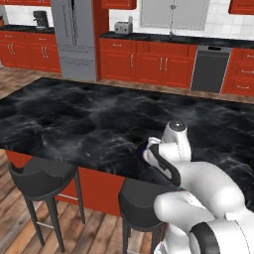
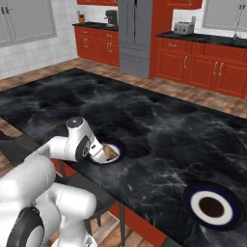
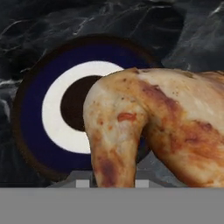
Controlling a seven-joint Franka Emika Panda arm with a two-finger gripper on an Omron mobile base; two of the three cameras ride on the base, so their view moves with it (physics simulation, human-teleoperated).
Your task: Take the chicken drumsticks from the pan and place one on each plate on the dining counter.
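The white arm is reaching low over the near edge of the dining surface [image 2: 159, 125], its end effector [image 2: 99, 153] hanging just above a navy-rimmed plate [image 2: 117, 150] and gripping a golden-brown chicken drumstick [image 2: 109, 153] in narrow-set jaws. Through the hand view, the drumstick [image 3: 153, 131] is filling the 4 o'clock part of the picture, its glossy mottled skin covering the right portion of the plate [image 3: 48, 109], whose white ring and dark centre are showing toward 9 o'clock; whether the meat is touching the plate I cannot tell. In the right base view a second plate [image 2: 212, 206] is lying on the same black marble well apart, toward 4 o'clock from the first one, with nothing on it. From the left base view the arm's wrist is covering most of the near plate [image 1: 141, 147], and two dark stools [image 1: 42, 178] are standing against the red base below the surface's edge.
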